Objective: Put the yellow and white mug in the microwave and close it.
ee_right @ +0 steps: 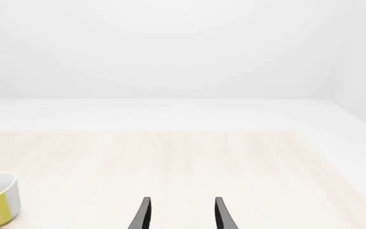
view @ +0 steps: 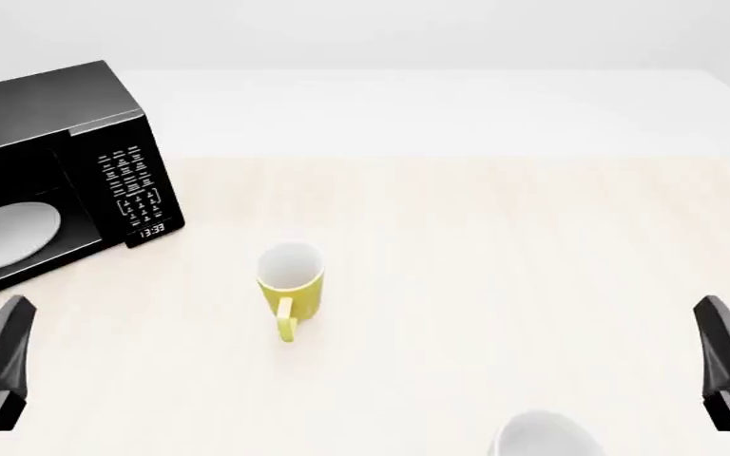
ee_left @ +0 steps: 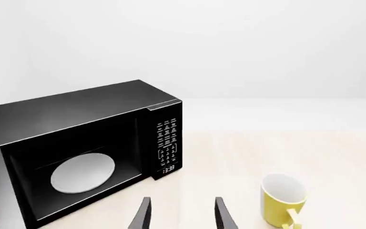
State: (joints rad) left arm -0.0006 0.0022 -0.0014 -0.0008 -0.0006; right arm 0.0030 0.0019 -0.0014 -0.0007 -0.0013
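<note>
Mug (view: 292,279) upright midtable, near open microwave (view: 48,161).

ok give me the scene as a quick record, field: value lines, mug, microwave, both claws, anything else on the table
mug: yellow and white mug upright on the table, handle toward the camera side, nothing holding it
microwave: microwave at the far left, cavity in view, white turntable plate inside, no mug in it
left claw: left claw open, holding nothing, short of the mug
right claw: right claw open, holding nothing, bare table ahead
other: white-grey cup at the near edge, partly cut off
task state: mug not yet picked up
</note>
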